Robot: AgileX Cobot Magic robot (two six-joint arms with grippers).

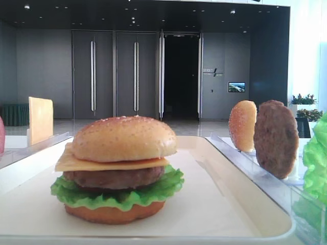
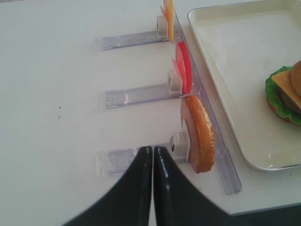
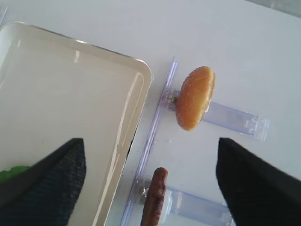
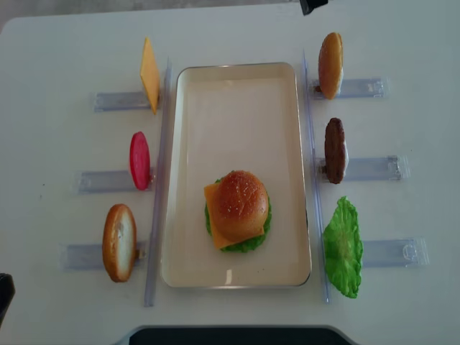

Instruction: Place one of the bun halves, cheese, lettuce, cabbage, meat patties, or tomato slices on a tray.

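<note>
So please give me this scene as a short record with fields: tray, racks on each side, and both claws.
tray: white tray holds one stacked burger: bun, cheese, patty, lettuce, bottom bun
left racks: cheese slice, tomato slice, bun half, all on edge
right racks: bun top, patty, lettuce leaf
left claw: shut, empty
right claw: open, empty

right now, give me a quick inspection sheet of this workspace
surface: white table, bare between the racks
job's things: assembled burger on the white tray; bun halves, meat patty, lettuce, cheese and tomato slice standing in clear racks on both sides
clutter: nothing seen
grippers: left gripper shut, empty; right gripper open, empty, above the tray's edge
cables: nothing seen
surroundings: dark hall with doors behind
</note>
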